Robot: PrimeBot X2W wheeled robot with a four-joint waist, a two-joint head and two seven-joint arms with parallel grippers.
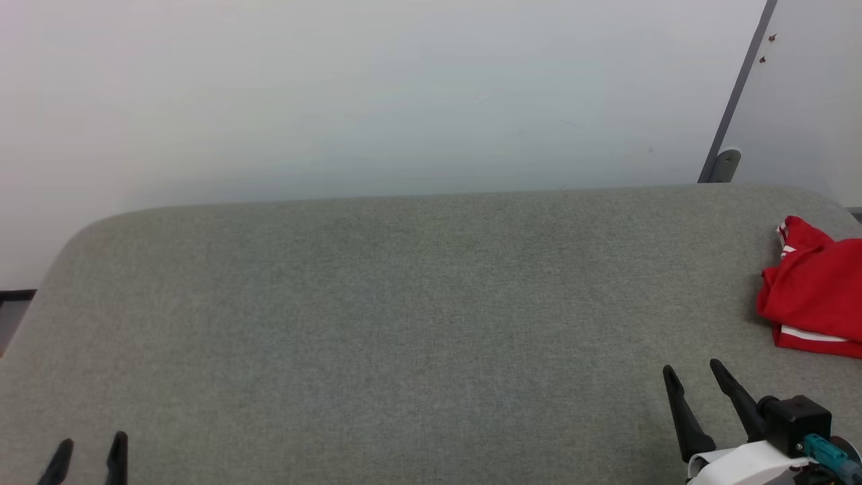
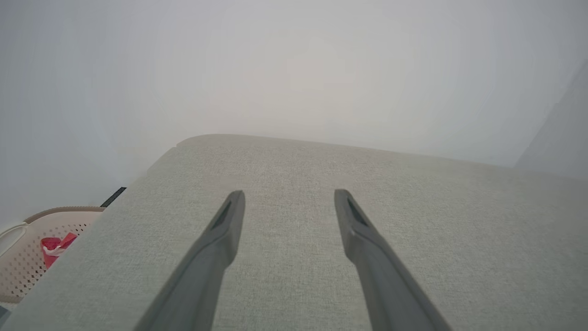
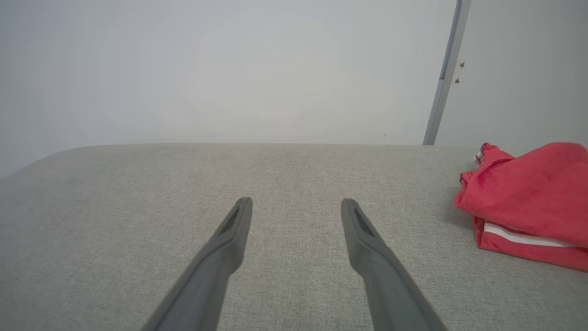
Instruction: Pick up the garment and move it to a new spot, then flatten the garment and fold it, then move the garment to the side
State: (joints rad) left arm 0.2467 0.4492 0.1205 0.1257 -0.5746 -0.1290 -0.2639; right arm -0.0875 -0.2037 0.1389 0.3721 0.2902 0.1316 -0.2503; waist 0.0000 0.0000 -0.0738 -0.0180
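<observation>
The garment (image 1: 818,293), red with white stripes, lies folded in a compact stack at the right edge of the grey upholstered surface (image 1: 404,323); in the right wrist view the garment (image 3: 528,202) sits to the right of my fingers. My right gripper (image 1: 693,369) is open at the lower right, a little in front of and left of the garment, nothing between its fingers. Open too is the left gripper (image 1: 91,443), low at the lower left over bare fabric. In the wrist views the left gripper (image 2: 289,195) and right gripper (image 3: 297,203) both show spread fingers.
A pale wall stands behind the surface, with a grey metal post (image 1: 731,121) at the back right. Beyond the surface's left edge a beige perforated laundry basket (image 2: 27,248) holds something red. The surface's far corners are rounded.
</observation>
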